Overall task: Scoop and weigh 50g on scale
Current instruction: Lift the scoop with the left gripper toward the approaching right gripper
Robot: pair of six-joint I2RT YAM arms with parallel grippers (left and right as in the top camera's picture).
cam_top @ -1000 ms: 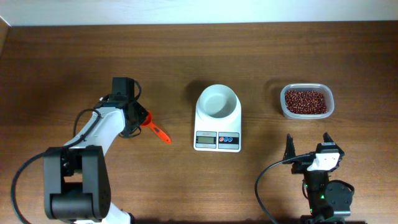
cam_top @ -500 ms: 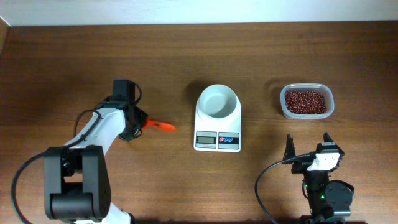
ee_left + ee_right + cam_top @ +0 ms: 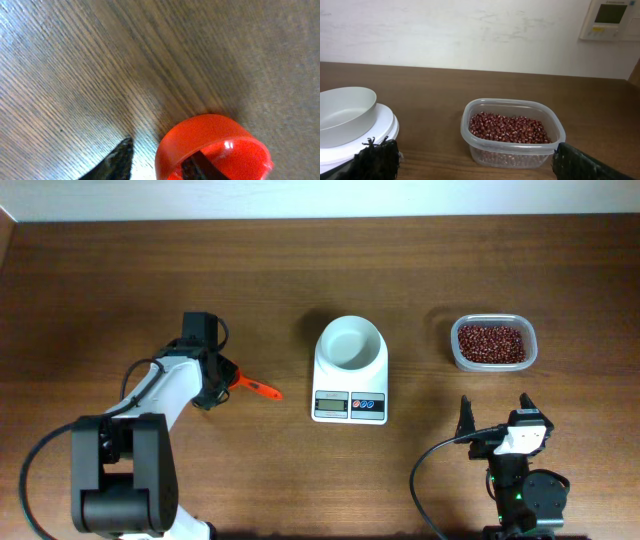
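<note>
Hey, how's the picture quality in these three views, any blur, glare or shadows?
Overhead: sharp and evenly lit, with a faint shadow beside the scale. Left wrist: too close, so the orange scoop looks soft, with a small glare spot inside its rim. Right wrist: beans crisp, the camera's own fingers dark and blurred.

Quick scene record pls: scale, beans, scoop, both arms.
scale: between scoop and tub; bowl on top, empty
beans: all in clear tub, right of scale
scoop: orange, left of scale
left gripper: at scoop cup, one finger inside, one outside; grip unclear
right gripper: open, empty, facing tub
stage: nothing scooped yet
</note>
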